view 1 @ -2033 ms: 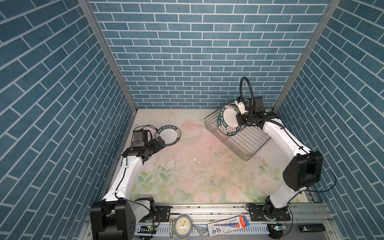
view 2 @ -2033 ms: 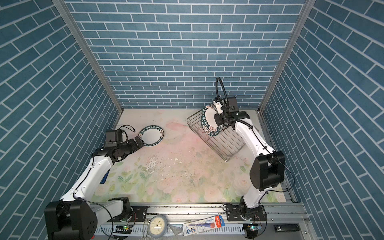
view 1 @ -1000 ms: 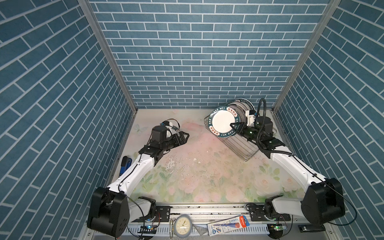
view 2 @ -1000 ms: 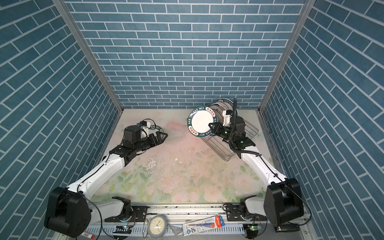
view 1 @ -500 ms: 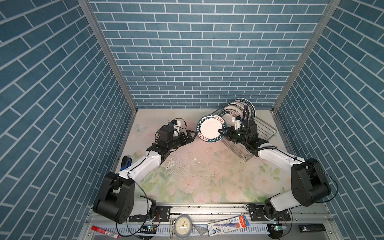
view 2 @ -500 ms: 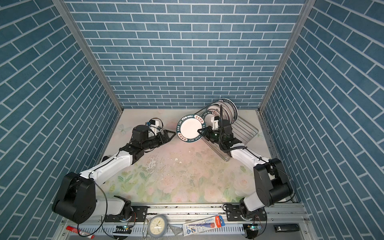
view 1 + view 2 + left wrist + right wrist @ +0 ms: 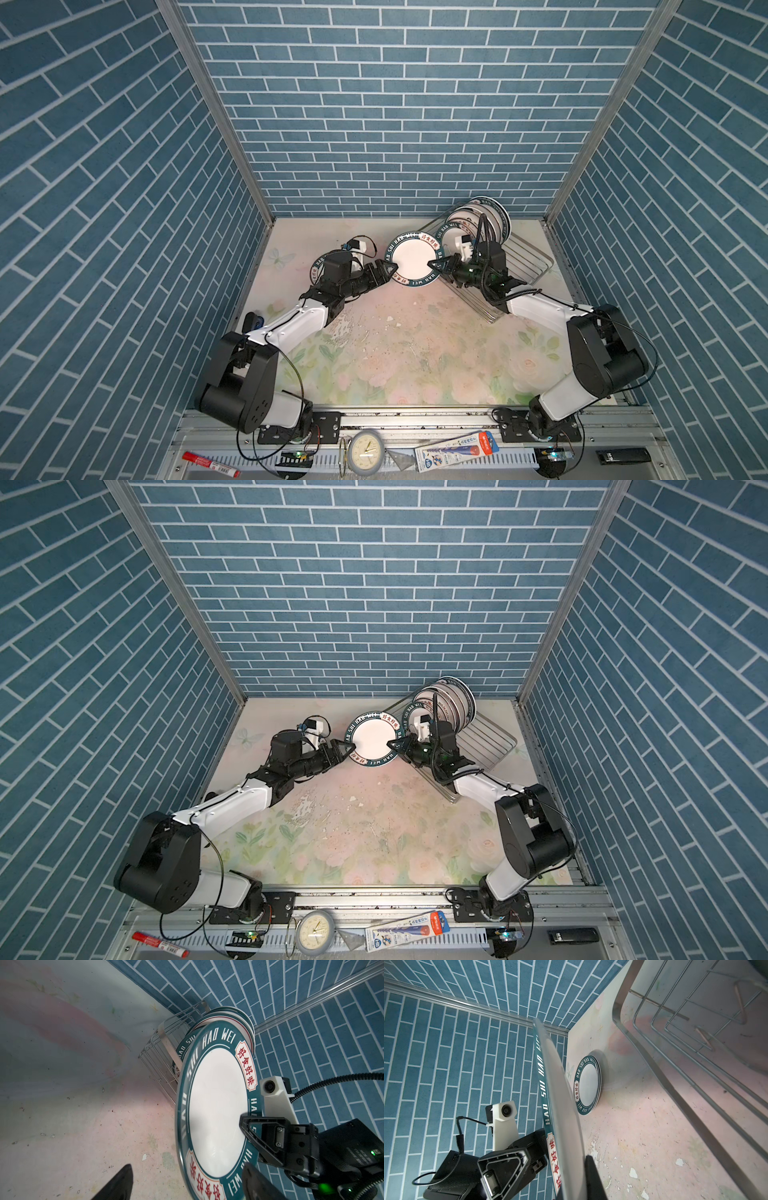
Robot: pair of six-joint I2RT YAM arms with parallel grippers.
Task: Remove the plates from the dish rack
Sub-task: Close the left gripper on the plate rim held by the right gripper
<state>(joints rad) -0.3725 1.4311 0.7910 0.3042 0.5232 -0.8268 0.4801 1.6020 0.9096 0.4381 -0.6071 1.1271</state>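
Right pincer point(image 7: 433, 264) tight on plate point(image 7: 413, 259); left pincer point(image 7: 390, 271) wide, apparently astride it.

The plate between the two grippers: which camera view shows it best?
Left wrist view: the held plate faces the camera, with its green lettered rim and white centre readable. Both top views show it whole but small and distant. The right wrist view shows it nearly edge-on, mostly its back.
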